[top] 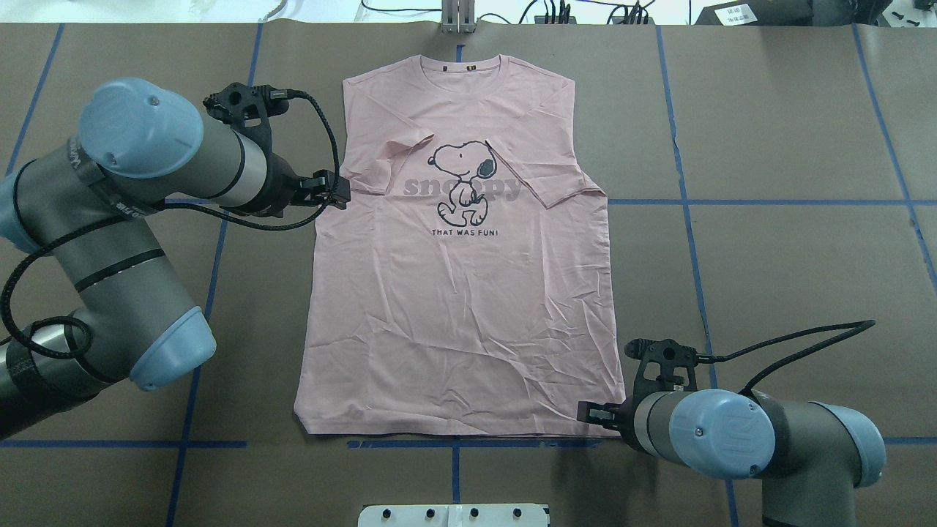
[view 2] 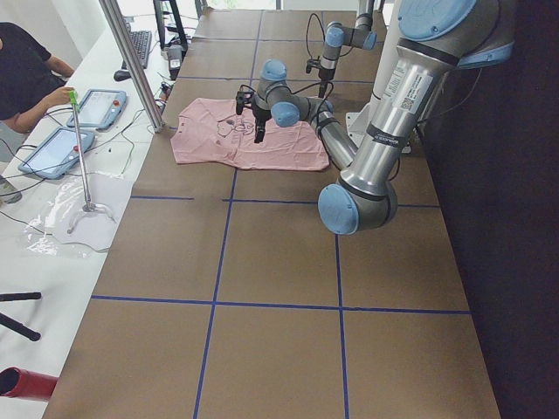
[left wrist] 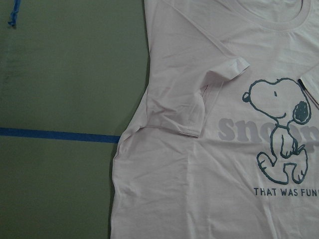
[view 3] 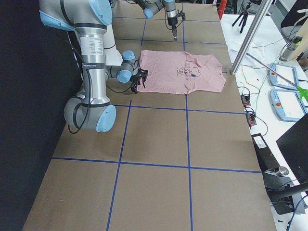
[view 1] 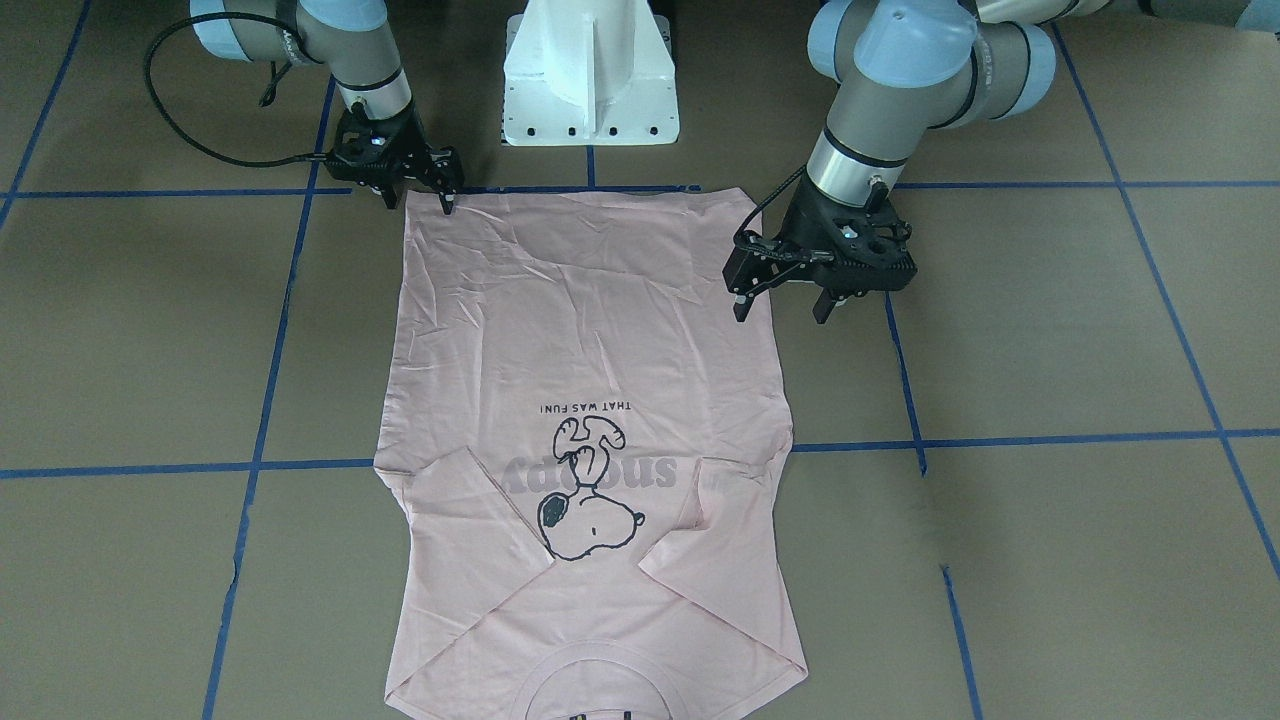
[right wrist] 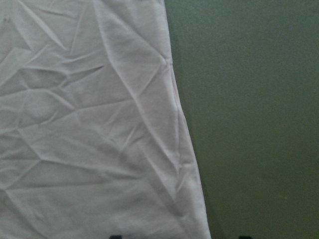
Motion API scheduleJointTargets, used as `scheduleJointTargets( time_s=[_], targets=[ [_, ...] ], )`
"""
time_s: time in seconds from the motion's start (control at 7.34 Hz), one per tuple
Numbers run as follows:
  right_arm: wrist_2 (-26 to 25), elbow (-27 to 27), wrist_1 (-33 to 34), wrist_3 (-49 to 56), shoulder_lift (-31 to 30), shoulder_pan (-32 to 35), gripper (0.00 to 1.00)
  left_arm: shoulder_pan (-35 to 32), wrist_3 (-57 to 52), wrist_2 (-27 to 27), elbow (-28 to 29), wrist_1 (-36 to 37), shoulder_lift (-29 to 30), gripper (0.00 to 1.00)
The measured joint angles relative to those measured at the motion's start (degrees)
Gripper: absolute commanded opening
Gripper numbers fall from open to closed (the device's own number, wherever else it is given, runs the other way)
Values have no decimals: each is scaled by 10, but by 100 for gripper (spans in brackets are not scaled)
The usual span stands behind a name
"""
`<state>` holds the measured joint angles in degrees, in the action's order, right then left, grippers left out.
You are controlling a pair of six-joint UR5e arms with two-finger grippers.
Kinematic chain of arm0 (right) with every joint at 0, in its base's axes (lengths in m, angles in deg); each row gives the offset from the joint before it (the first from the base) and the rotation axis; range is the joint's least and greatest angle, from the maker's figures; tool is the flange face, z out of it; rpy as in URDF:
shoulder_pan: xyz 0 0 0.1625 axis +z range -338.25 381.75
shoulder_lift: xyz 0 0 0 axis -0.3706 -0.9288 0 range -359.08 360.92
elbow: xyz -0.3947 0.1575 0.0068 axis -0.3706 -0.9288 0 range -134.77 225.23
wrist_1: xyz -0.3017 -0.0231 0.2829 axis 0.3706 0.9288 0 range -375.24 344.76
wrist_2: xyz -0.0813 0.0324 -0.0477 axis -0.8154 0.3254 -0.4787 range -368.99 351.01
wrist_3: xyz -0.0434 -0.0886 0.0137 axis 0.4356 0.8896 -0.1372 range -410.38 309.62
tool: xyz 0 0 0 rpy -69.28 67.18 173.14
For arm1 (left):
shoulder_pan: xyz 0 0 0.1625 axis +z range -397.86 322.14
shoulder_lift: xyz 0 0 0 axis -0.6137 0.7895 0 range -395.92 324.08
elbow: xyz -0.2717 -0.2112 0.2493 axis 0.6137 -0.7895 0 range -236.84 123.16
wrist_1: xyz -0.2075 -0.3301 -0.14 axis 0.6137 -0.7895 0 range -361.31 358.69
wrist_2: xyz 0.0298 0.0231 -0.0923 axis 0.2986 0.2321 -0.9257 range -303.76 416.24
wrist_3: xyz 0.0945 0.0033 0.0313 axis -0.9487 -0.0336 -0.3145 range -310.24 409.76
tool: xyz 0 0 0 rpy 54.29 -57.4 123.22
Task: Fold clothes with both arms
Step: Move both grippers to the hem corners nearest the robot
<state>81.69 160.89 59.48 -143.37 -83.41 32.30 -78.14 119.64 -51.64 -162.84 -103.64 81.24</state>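
Note:
The pale pink T-shirt (view 1: 590, 330) (top: 461, 307) lies flat, print up, collar at the far edge from the robot, with both sleeves folded inward over the chest. My left gripper (view 1: 780, 312) (top: 338, 192) hangs open above the shirt's side edge, near the folded sleeve (left wrist: 209, 99). Low at the hem corner on the opposite side, my right gripper (view 1: 420, 205) (top: 594, 413) is open, its fingers either side of the shirt's side edge (right wrist: 184, 124). Neither gripper holds any cloth.
The white pedestal base (view 1: 590, 80) stands just behind the hem. Blue tape lines (top: 732, 202) grid the brown table. A side bench holds tablets (view 2: 65, 148), a metal pole (view 2: 131, 61) rises beside it, and a person (view 2: 26, 70) sits there.

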Motion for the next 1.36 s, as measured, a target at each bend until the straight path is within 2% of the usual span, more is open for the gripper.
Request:
scheduleJointTargets(
  time_s=[0.14, 1.09, 1.36],
  targets=[
    [1, 0, 2, 0, 0, 0, 1, 1, 0, 0, 0, 0, 1, 100],
    [20, 16, 13, 1, 1, 2, 0, 2, 4, -1, 3, -2, 2, 100],
    [19, 27, 13, 1, 4, 11, 0, 30, 72, 6, -3, -5, -22, 100]
  ],
)
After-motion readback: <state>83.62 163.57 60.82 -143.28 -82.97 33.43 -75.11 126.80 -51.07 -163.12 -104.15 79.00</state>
